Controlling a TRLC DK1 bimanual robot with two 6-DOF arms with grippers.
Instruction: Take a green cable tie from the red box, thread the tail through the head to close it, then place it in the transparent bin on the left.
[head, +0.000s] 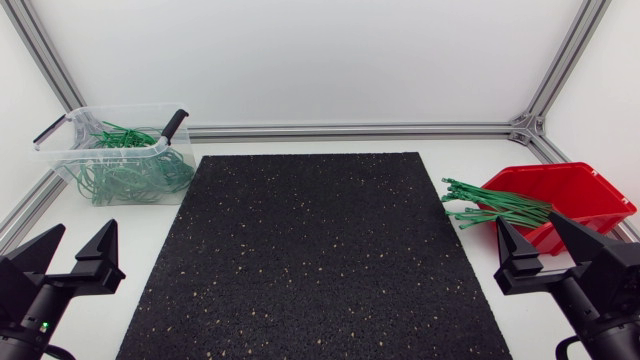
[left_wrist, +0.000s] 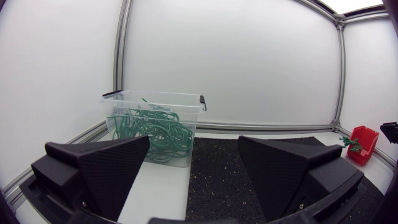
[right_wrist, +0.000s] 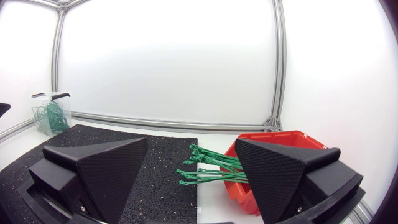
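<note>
Over at the table's right side, the green cable ties (head: 495, 208) lie in the red box (head: 590, 190), heads poking out over its rim toward the black mat (head: 310, 250). The right gripper (head: 528, 238) sits just beside that box, fingers spread, nothing between them. The left gripper (head: 83, 240) is spread and empty too, well apart from the ties. Its wrist view shows the transparent bin (left_wrist: 124, 102) close ahead, full of tangled green loops (left_wrist: 152, 130); the right wrist view shows the ties' heads up close.
</note>
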